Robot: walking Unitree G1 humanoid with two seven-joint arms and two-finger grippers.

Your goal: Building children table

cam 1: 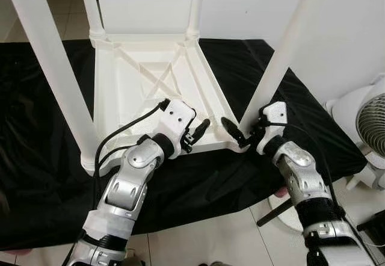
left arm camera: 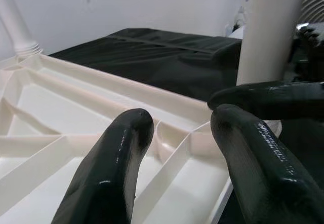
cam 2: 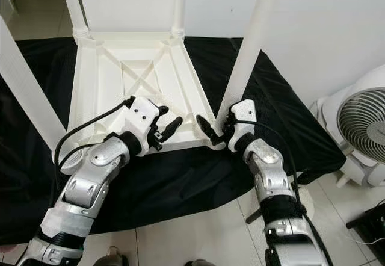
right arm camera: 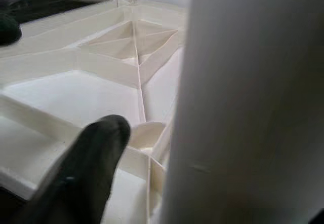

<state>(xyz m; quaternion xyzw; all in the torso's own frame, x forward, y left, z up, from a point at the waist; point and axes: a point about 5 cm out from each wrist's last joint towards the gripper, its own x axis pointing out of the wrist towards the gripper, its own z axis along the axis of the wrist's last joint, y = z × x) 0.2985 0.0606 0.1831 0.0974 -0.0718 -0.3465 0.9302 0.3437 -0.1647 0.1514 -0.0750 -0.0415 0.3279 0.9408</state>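
A white plastic children's table [cam 1: 150,79] lies upside down on a black cloth [cam 1: 36,157], its ribbed underside facing up. Legs stand in all its corners; the near-right leg [cam 1: 283,55] rises from the corner by my right gripper. My right gripper [cam 1: 240,132] is open and straddles that leg's base: one finger [right arm camera: 91,168] lies over the table's rim with a gap to the leg, the other is hidden behind it. My left gripper [cam 1: 198,132] hovers open over the near rim with nothing between its fingers [left arm camera: 116,168], pointing toward the right gripper.
The near-left leg [cam 1: 54,67] rises close beside my left arm. A white fan [cam 1: 373,121] stands on the tiled floor at the right, with a dark rod [cam 1: 274,215] lying near its base. A white wall runs behind the table.
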